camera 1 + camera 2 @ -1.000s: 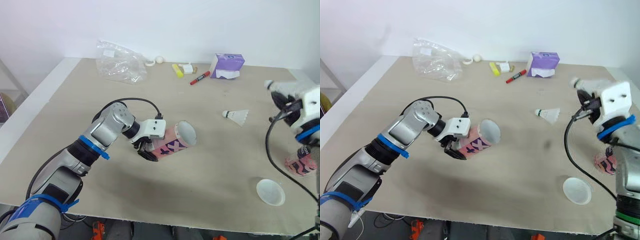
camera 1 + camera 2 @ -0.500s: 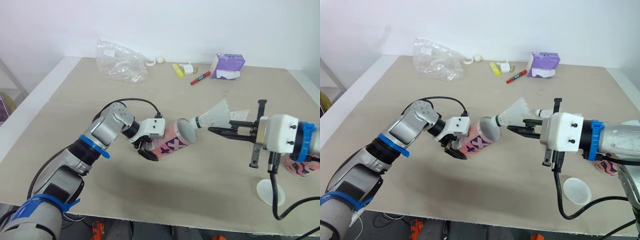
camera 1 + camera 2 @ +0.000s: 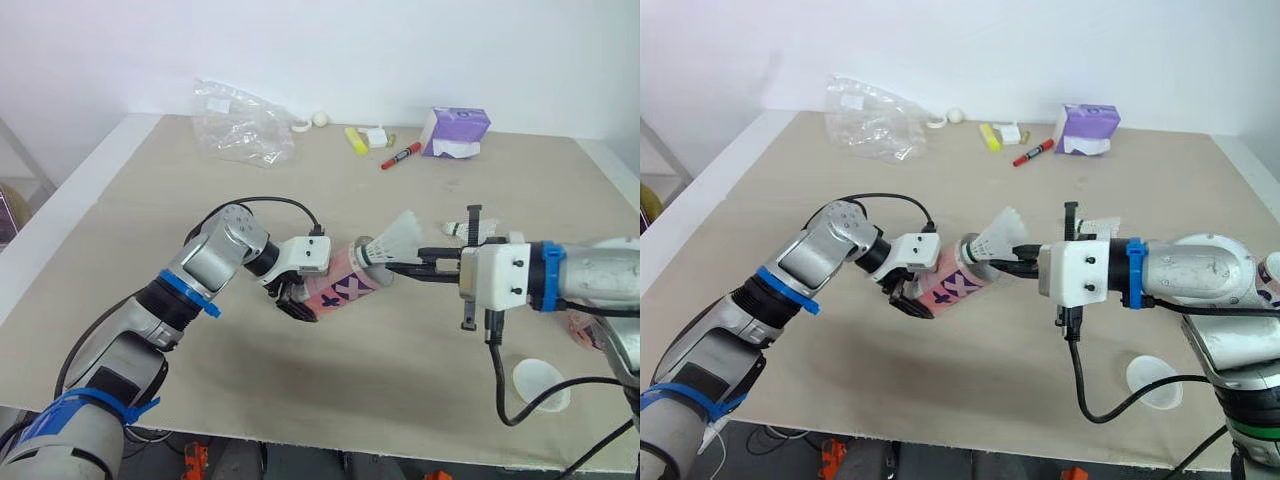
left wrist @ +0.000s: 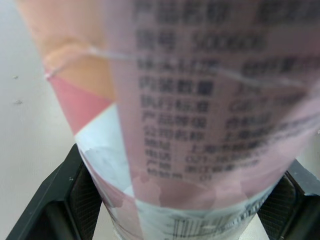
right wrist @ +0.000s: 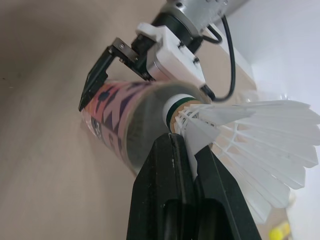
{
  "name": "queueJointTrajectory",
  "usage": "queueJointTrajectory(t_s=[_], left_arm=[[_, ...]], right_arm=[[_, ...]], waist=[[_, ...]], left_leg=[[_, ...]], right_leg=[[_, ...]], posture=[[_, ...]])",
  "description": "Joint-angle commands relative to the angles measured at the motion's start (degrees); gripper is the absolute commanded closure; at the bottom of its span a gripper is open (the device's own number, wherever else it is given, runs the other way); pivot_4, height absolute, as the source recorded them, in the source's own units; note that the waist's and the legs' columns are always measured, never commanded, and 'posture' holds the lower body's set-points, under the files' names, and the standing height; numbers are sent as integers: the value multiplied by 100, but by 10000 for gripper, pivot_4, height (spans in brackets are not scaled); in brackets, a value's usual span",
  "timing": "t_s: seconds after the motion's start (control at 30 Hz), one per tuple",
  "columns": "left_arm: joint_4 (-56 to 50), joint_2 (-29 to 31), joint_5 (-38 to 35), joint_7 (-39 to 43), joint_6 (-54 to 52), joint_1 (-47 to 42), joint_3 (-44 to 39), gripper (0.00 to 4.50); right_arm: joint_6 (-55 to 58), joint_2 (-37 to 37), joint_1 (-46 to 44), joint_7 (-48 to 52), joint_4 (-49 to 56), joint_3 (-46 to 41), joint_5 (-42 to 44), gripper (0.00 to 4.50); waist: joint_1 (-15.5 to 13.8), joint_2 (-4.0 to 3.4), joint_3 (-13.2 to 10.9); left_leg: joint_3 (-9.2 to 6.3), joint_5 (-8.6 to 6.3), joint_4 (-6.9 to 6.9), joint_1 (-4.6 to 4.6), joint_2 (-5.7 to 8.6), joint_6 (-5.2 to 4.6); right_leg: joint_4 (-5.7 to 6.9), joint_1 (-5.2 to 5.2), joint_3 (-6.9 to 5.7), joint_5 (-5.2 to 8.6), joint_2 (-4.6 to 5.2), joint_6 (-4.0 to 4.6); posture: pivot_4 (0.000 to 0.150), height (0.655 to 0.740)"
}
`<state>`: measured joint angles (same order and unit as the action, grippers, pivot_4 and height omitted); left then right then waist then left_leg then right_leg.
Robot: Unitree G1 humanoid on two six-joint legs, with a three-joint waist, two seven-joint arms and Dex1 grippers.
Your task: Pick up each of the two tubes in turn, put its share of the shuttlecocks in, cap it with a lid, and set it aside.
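Note:
My left gripper point(image 3: 297, 298) grips the lower end of a pink patterned tube point(image 3: 338, 289), held tilted just above the table with its open mouth facing right. My right gripper point(image 3: 398, 264) is shut on a white feather shuttlecock point(image 3: 392, 241), whose cork tip sits at the tube's mouth. In the right wrist view the shuttlecock point(image 5: 240, 135) touches the rim of the tube point(image 5: 117, 127). A second shuttlecock point(image 3: 1098, 222) lies on the table behind my right gripper. A white lid point(image 3: 541, 385) rests near the front right edge. The second tube point(image 3: 586, 330) is mostly hidden by my right arm.
Along the back of the table lie a crumpled clear plastic bag point(image 3: 240, 125), a purple tissue pack point(image 3: 455, 131), a red marker point(image 3: 400, 156), a yellow object point(image 3: 355, 141) and a small white ball point(image 3: 320, 118). A cable hangs from my right wrist.
My right arm has swung in from the right edge with the shuttlecock, bringing its cork from well clear of the tube to the tube's mouth. The left gripper has held the tube still.

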<state>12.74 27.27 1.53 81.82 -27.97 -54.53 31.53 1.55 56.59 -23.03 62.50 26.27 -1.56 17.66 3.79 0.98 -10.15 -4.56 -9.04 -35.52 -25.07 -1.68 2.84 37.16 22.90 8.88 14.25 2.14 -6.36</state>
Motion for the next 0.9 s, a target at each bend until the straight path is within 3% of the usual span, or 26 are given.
queueJointTrajectory(t_s=[0.03,0.13,0.3,0.5,0.63,0.9], left_arm=[[-64,1,57,-112,-51,-15,-48,7008],[-79,-2,51,-130,-68,-11,-51,7008],[-47,7,55,-133,-48,-24,-51,7008],[-35,23,60,-122,-36,-37,-43,7008],[-47,26,57,-99,-30,-27,-24,7008],[-74,-12,58,-109,-37,-21,-9,7008]], right_arm=[[132,5,-208,76,73,12,74,38038],[282,41,-253,114,166,-87,244,26901],[554,109,-59,118,196,-476,565,2365],[1222,-22,511,-261,45,-1307,1076,965],[1870,-478,1047,-1036,-456,-2007,1307,965],[2308,-1458,826,-2997,-2115,-2182,651,965]], waist=[[0,0,0],[-2,0,0],[-4,0,0],[-14,1,-1],[-22,9,0],[-18,-2,4]], left_leg=[[0,0,0,0,0,0],[0,0,1,0,0,0],[0,0,0,0,0,0],[0,0,1,-1,0,0],[-1,0,0,0,-1,-1],[0,2,0,1,0,-4]], right_leg=[[0,0,0,0,0,0],[0,0,0,0,0,0],[0,0,0,0,1,0],[0,0,0,0,0,0],[1,-1,0,-1,-2,1],[2,0,1,-6,-3,2]], posture=[[1500,7400],[1500,7400],[1500,7400],[1500,7400],[1500,7400],[1500,7400]])
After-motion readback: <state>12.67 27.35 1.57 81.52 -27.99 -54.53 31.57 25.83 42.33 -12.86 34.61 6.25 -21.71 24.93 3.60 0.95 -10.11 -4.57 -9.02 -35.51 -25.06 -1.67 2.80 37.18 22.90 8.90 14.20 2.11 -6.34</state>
